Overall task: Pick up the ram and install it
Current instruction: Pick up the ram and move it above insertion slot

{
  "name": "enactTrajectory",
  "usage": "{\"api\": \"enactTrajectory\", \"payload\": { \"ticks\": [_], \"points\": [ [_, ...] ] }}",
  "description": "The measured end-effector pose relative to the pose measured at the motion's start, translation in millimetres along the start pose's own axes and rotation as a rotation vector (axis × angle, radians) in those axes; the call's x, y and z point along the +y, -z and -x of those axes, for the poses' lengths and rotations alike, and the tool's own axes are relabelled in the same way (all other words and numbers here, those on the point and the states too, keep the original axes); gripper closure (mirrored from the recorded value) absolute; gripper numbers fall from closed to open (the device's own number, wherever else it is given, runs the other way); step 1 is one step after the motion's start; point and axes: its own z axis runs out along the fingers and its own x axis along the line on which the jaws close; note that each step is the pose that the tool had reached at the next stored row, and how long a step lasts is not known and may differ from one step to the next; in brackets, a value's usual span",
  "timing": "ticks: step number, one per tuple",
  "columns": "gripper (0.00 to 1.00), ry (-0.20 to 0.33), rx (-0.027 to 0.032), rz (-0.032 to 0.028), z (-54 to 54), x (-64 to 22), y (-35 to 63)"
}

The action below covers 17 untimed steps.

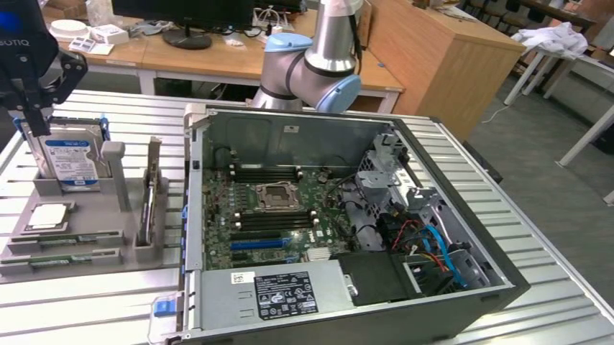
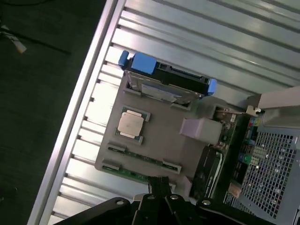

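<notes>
The pincer [image 2: 159, 183] is closed tight, gripping nothing; the ram [image 2: 140, 156] lies below it. Lowered closed, it may jab the stick or the tray [image 2: 161, 136].

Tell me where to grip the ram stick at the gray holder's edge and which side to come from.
Grip the ram at mid-length on its exposed upper edge, pinching across its flat faces. Come straight down: it appears to stand on edge in the gray holder, whose end blocks cover its tips, and a second stick runs close alongside, so a sideways approach looks blocked.
</notes>
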Motion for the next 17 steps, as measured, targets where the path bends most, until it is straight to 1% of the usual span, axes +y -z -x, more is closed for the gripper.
{"api": "enactTrajectory", "payload": {
  "ticks": [17],
  "points": [
    [0.89, 0.302, 0.0135, 0.0065, 0.0, 0.1, -0.7]
  ]
}}
